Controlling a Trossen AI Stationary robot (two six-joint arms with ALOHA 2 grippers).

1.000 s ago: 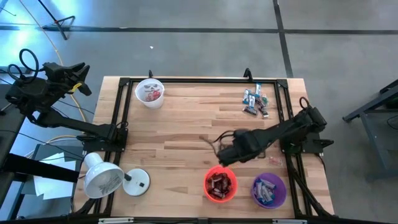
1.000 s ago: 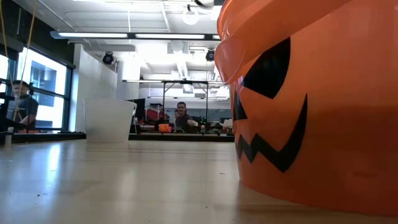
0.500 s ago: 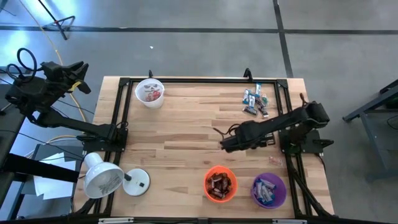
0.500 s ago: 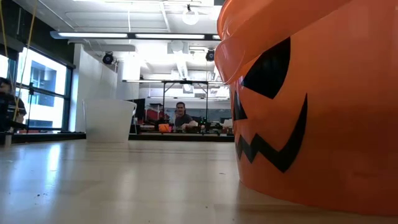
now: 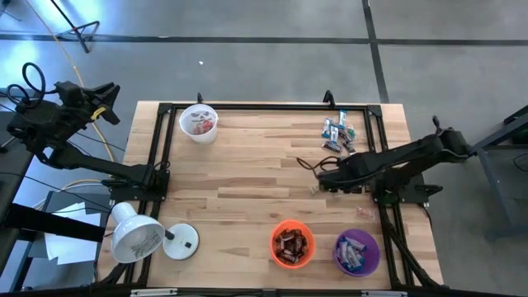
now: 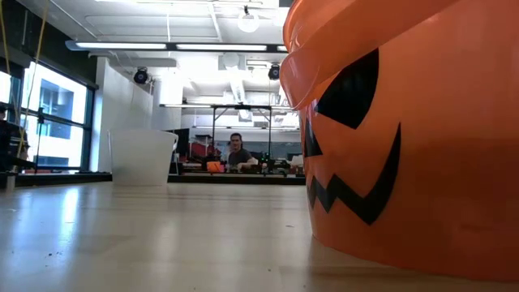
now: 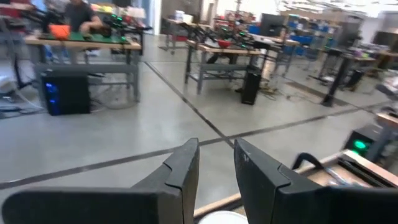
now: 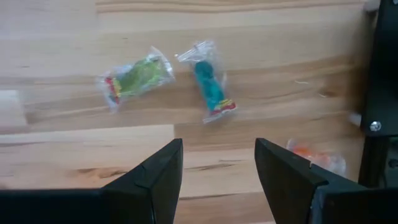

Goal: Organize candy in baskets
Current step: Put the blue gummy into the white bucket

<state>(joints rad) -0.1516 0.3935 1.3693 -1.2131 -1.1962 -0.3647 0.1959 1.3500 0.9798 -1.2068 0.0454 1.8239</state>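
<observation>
Several wrapped candy pieces [image 5: 338,136] lie loose on the table's far right. My right gripper [image 5: 323,172] hangs open above the table, just short of the pile, pointing down. Its wrist view shows a green candy [image 8: 134,78], a teal candy [image 8: 208,84] and an orange candy [image 8: 311,158] flat on the wood beyond my right gripper [image 8: 217,165]. The white basket [image 5: 198,122] stands far left, the orange basket [image 5: 292,244] and the purple basket [image 5: 356,252] near right, all holding candy. My left gripper [image 7: 217,171] waits off the table's left side, level, slightly open with nothing between its fingers.
A black frame rail [image 5: 373,148] runs along the table's right side beside the candy pile. A white dome lamp [image 5: 136,233] with a round base stands at the near left corner. In the low view the orange basket [image 6: 405,138] fills the right side. People sit at benches beyond the table.
My right gripper has moved away from above the wood beyond the orange basket toward the table's far right, ending close to the loose candy pile. Its arm has drawn back toward its base. The baskets and candy have stayed in place.
</observation>
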